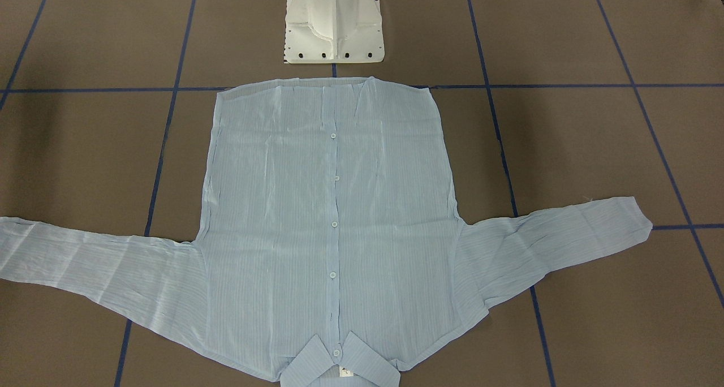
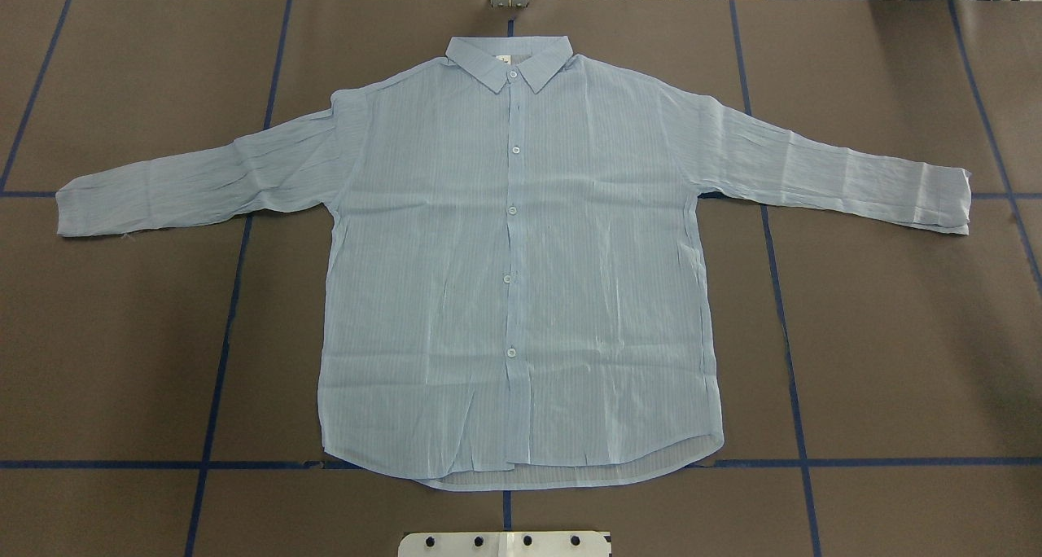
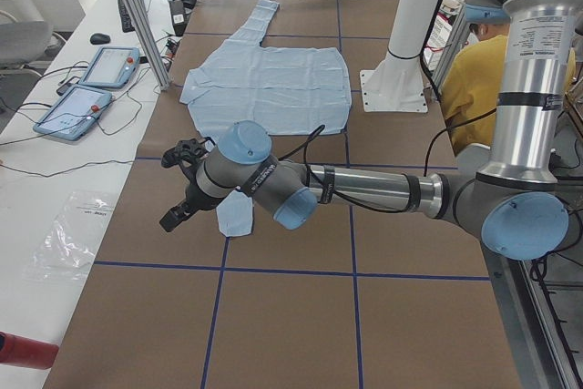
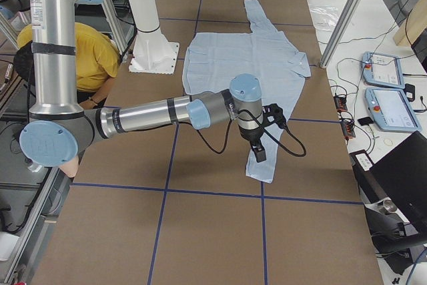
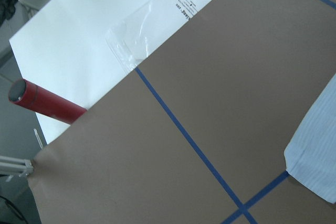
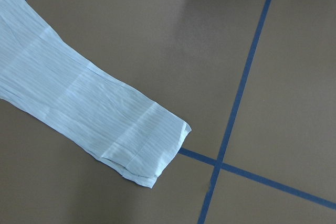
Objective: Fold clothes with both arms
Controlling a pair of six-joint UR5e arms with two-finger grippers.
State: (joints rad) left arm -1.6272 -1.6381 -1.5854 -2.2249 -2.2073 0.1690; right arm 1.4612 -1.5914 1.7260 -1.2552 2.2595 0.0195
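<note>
Status: nothing folded yet. The shirt (image 2: pixel 521 256) lies flat on the table (image 2: pixel 895 337), front up and buttoned. Its collar is at the far side from the robot and its hem stops just short of the base (image 2: pixel 505 543). Both sleeves are spread out to the sides. No crease is set anywhere, only the fabric's own wrinkles. The laying-out reads as done; every fold is left.

The left arm (image 3: pixel 364 190) reaches high over the table to the sleeve end on its side. The left tool (image 3: pixel 175 216) sits just beyond the left cuff (image 3: pixel 235 216), apart from it as far as the side view shows. It is seen only from the table's end, but I can tell that it is open. Its wrist view shows the cuff at the right edge and bare table beside it.

The right arm (image 4: pixel 140 118) mirrors this, with the right tool (image 4: pixel 259 155) over the right cuff (image 4: pixel 263 173); it hangs above, not touching. Its grip is open too. Its wrist view looks down on the cuff lying flat and loose.

Judgement: this is the very start of the first fold — the approach to the cuffs. Left to do:
- grasp both cuffs
- bring the sleeves in over the body
- fold the body, hem toward collar

The cloth is thin and likely to drag or bunch when lifted.
</note>
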